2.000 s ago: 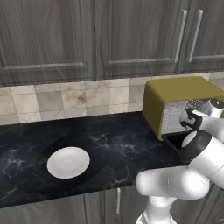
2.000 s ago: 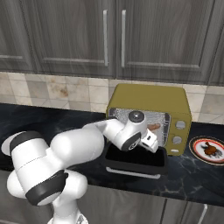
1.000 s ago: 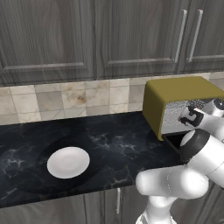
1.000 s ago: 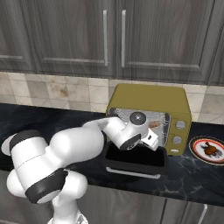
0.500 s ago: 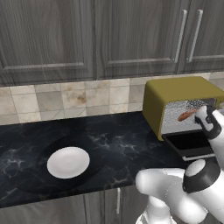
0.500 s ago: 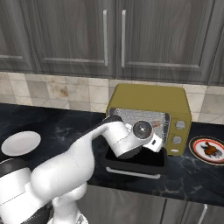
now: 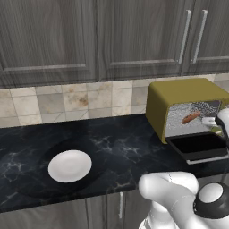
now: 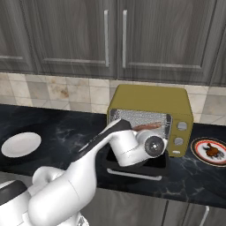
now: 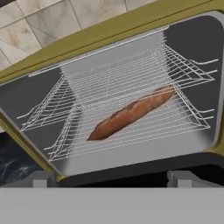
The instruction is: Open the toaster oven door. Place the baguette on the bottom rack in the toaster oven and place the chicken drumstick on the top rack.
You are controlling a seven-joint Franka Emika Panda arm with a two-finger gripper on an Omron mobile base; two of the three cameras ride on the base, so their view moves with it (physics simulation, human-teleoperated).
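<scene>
The toaster oven point(image 8: 150, 117) is seen on the tabletop point(image 7: 116, 147) with its door point(image 7: 199, 147) dropped open; the baguette point(image 9: 131, 113) lies on a rack inside. The chicken drumstick point(image 8: 212, 151) waits on a plate beside it. The empty claw is spread wide, and the door could be clipped in withdrawal.

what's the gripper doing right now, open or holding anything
Gripper: open, holding nothing. It faces the open toaster oven, where the baguette lies on a rack.
</scene>
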